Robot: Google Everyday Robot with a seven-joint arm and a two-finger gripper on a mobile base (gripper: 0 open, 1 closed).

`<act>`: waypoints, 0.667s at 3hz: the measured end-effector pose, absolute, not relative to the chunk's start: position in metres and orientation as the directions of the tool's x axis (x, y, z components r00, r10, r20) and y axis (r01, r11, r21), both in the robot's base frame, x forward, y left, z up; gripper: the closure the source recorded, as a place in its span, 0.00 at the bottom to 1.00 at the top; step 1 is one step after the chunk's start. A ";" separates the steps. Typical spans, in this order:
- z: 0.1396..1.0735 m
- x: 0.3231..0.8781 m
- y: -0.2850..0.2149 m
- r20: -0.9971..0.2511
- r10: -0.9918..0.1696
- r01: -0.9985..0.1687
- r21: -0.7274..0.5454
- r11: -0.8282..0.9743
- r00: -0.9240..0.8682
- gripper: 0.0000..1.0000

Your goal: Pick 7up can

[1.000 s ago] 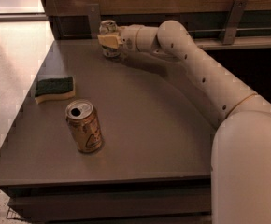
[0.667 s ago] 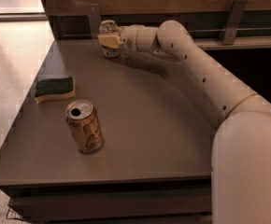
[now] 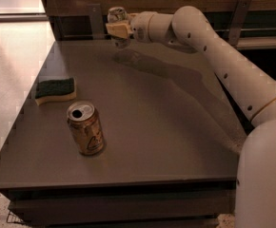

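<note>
The 7up can (image 3: pixel 116 14), whitish-silver with a silver top, is at the far back of the table, held up off the surface. My gripper (image 3: pixel 118 31) reaches in from the right and is shut on the can's middle, hiding part of it. The can's shadow (image 3: pixel 128 57) lies on the table (image 3: pixel 176 127) below it. My white arm (image 3: pixel 209 42) stretches from the lower right to the back.
A gold-brown can (image 3: pixel 85 128) with a triangle mark stands upright at the front left. A green and yellow sponge (image 3: pixel 55 90) lies near the left edge. A dark wall with metal brackets (image 3: pixel 238 18) runs behind the table.
The gripper has risen with the 7up can in it; the can now hangs above the table. The gold-brown can and the sponge have not moved.
</note>
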State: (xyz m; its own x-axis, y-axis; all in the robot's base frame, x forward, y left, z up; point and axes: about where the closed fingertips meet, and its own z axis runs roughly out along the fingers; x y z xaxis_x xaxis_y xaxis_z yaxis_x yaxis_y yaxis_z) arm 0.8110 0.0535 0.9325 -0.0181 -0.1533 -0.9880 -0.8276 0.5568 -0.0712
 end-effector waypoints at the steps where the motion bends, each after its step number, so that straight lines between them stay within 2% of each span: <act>1: 0.967 0.795 0.034 -0.986 -0.164 -0.814 -0.122 0.567 0.033 1.00; 2: 0.990 0.785 0.024 -0.983 -0.166 -0.808 -0.164 0.566 0.083 1.00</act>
